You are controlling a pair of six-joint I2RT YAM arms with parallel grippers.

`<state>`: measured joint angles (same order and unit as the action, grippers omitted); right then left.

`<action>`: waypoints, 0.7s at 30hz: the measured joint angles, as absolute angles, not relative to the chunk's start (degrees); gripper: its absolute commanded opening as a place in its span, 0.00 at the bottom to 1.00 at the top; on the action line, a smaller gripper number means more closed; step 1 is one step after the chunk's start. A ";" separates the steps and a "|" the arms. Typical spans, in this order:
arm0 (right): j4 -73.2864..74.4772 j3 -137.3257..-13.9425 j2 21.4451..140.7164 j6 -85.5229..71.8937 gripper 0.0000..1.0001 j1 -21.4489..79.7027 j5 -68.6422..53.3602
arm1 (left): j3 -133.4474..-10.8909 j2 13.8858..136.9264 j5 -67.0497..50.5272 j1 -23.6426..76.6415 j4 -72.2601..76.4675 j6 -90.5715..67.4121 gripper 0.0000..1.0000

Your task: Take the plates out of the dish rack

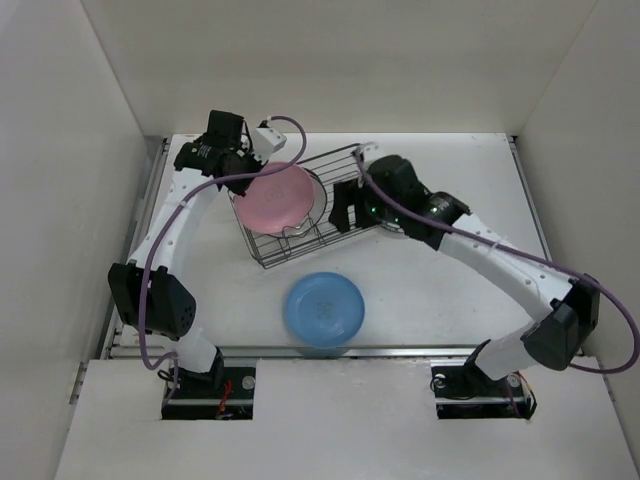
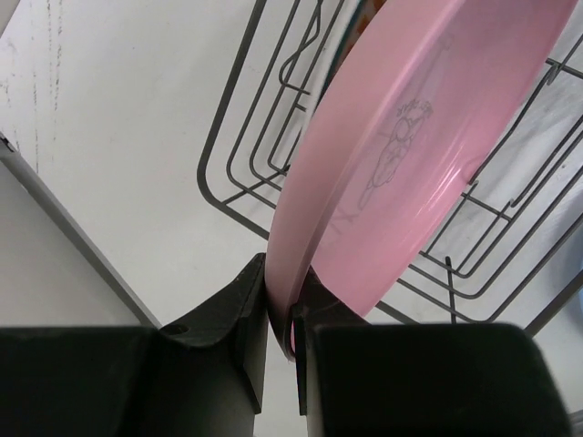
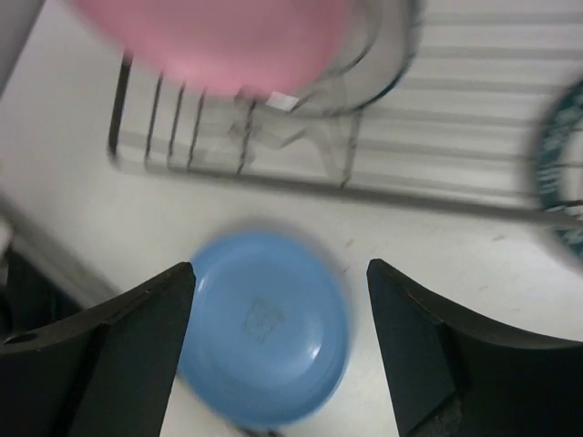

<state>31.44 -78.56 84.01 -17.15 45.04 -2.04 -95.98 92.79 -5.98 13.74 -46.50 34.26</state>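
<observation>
My left gripper [image 2: 284, 314] is shut on the rim of the pink plate [image 2: 428, 137], which stands tilted over the left part of the wire dish rack [image 2: 239, 182]. In the top view the pink plate [image 1: 278, 195] covers the rack's [image 1: 330, 165] left half, with my left gripper [image 1: 246, 160] at its far-left edge. A pale plate's rim [image 1: 317, 190] shows behind it. The blue plate [image 1: 325, 308] lies flat on the table in front of the rack. My right gripper [image 1: 339, 214] is open and empty at the rack's right side. Its view looks down on the blue plate [image 3: 264, 328] between its fingers [image 3: 146, 337].
A dark patterned-rim plate [image 3: 560, 173] shows at the right edge of the right wrist view, beyond the rack's wires [image 3: 364, 182]. White walls enclose the table on the left, back and right. The right arm [image 1: 500, 260] stretches across the right half of the table.
</observation>
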 measured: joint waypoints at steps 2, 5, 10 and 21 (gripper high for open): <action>30.92 -82.32 84.07 -18.59 0.83 41.41 3.62 | -95.98 92.79 -5.85 13.65 -46.30 34.22 0.00; 31.16 -87.09 87.09 -19.86 0.83 33.32 10.20 | -96.05 92.79 -5.87 13.58 -46.44 33.95 0.00; 31.64 -97.54 103.61 -20.01 0.83 22.00 13.30 | -98.43 92.79 -6.39 12.95 -47.57 31.81 0.00; 35.31 -100.73 118.98 -14.72 0.00 20.36 6.76 | -101.27 89.23 -8.67 10.48 -49.08 25.02 0.00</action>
<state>35.31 -100.73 118.98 -14.72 20.36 6.76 -101.27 89.23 -8.67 10.48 -49.08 25.02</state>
